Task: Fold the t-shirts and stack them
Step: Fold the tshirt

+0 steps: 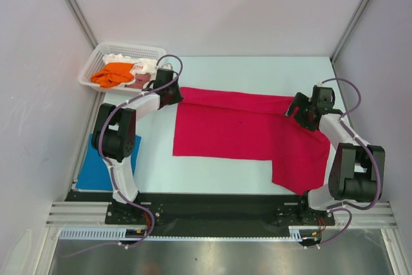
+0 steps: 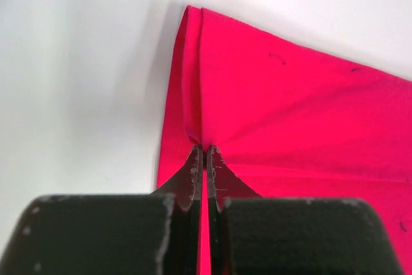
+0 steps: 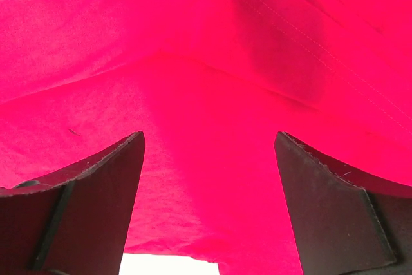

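Note:
The large crimson-red t-shirt (image 1: 244, 133) lies spread across the middle of the table, with one part lying flat towards the near right. My left gripper (image 1: 175, 92) is shut on its far left corner; in the left wrist view the fingertips (image 2: 205, 152) pinch a fold of the red cloth (image 2: 290, 107). My right gripper (image 1: 297, 111) is open over the shirt's far right edge; in the right wrist view its fingers (image 3: 109, 172) stand wide apart above the red cloth (image 3: 212, 94). A bright blue shirt (image 1: 96, 169) lies folded at the near left. Orange (image 1: 114, 74), dusty-pink (image 1: 140, 82) and white (image 1: 145, 66) shirts lie in the basket.
A white lattice basket (image 1: 96, 56) stands at the far left corner. Grey walls with metal posts close in the table on three sides. A black rail with the arm bases runs along the near edge (image 1: 212, 210).

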{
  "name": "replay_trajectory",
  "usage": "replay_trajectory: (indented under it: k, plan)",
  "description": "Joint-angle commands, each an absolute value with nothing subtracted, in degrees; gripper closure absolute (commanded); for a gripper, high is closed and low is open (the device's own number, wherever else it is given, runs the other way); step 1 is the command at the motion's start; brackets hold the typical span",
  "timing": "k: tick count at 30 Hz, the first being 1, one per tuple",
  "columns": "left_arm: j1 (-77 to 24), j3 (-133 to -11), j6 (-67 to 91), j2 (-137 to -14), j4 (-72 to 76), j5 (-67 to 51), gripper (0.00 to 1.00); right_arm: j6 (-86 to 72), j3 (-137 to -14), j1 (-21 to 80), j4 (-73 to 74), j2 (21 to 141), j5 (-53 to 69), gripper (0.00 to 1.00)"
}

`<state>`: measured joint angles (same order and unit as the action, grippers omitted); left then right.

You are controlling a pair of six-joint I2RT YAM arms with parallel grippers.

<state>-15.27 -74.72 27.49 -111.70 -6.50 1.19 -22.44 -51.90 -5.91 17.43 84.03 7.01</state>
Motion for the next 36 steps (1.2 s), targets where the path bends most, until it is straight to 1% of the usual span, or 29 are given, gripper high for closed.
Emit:
replay_trajectory:
  k: [1,6,12,18,19,20,21,24,26,28,29,32,35,36]
  plan:
    - [-15.29,-73.04,27.77,-108.63,-5.27,2.99,1.0,-22.68,-53.79,-6.15,15.64,84.46,7.29,0.13]
    - [-15.29,-71.72,28.3,-109.6,-5.01,3.16,1.0,-22.41,-54.84,-6.59,15.64,85.08,7.21,0.13]
    - [-15.21,-71.98,28.48,-111.71,-4.92,3.69,1.0,-22.06,-57.74,-8.08,15.38,89.03,8.43,0.14]
    - [-15.03,-72.77,28.74,-113.73,-4.92,2.99,1.0,-20.48,-62.31,-8.44,13.19,96.06,10.81,0.21]
    - [-15.03,-73.03,28.91,-113.82,-4.75,2.73,1.0,-20.48,-62.75,-8.52,12.57,97.2,10.81,0.26]
    - [-15.03,-73.12,28.92,-113.99,-4.66,2.38,1.0,-20.48,-63.8,-8.7,12.39,98.95,10.72,0.29]
    - [-15.03,-72.95,29.0,-114.08,-4.48,2.29,1.0,-20.3,-64.33,-8.79,12.39,99.92,11.24,0.36]
    - [-15.03,-72.77,28.92,-113.82,-4.13,2.11,1.0,-19.78,-65.92,-8.96,12.3,102.13,11.34,0.5]
    - [-15.03,-72.69,28.92,-113.73,-4.13,2.02,1.0,-19.69,-65.92,-8.96,12.48,102.13,9.94,0.5]
    - [-15.03,-72.95,29.0,-113.47,-4.04,1.58,1.0,-21.17,-65.74,-9.66,13.88,100.91,5.99,0.5]
    - [-15.03,-72.86,29.09,-113.55,-4.13,1.32,1.0,-21.88,-65.05,-10.19,13.97,100.03,3.63,0.5]
    - [-15.03,-73.04,29.62,-113.55,-3.87,0.7,1.0,-25.04,-62.23,-13.0,13.97,95.81,1.68,0.5]
    - [-15.03,-72.43,30.32,-113.2,-3.17,0.53,1.0,-25.05,-60.21,-16.52,14.33,92.82,2.46,0.44]
    - [-15.03,-71.64,30.58,-113.12,-2.21,0.53,1.0,-24.87,-60.21,-17.05,14.85,92.38,1.94,0.4]
